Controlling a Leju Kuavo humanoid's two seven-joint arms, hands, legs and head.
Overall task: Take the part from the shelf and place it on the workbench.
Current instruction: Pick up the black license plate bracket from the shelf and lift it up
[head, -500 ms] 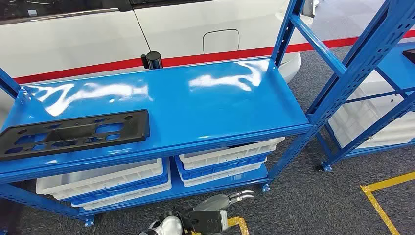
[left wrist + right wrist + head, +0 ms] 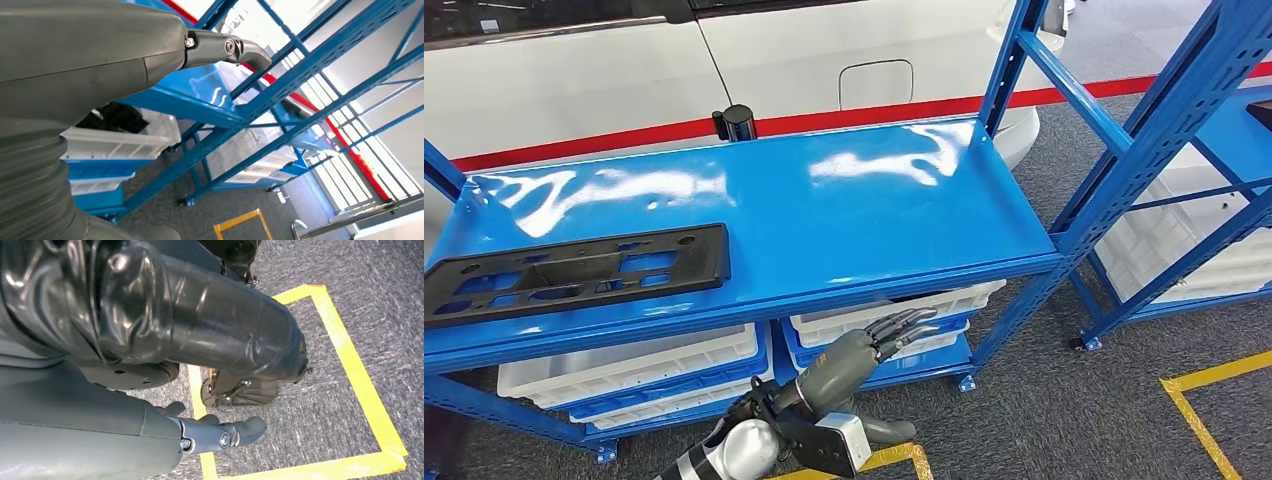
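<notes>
The part, a flat black plate with cut-outs (image 2: 574, 272), lies on the left of the blue shelf top (image 2: 874, 200). My left hand (image 2: 864, 350) is raised in front of the lower shelf level, below and to the right of the part and well apart from it. Its fingers (image 2: 909, 325) are stretched out and hold nothing. The left wrist view shows its grey thumb (image 2: 225, 47) against the blue rack. My right hand hangs low over the carpet, its thumb (image 2: 225, 432) stretched out with nothing near it and its fingers mostly hidden.
White crates (image 2: 884, 315) fill the level under the shelf top. A white car (image 2: 724, 60) stands behind the shelf, and a black cylinder (image 2: 737, 122) at its back edge. A second blue rack (image 2: 1164, 110) is at the right. Yellow tape (image 2: 1204, 400) marks the grey carpet.
My left hand has risen from the lower edge of the head view toward the shelf front, fingers stretched forward. The part has not moved.
</notes>
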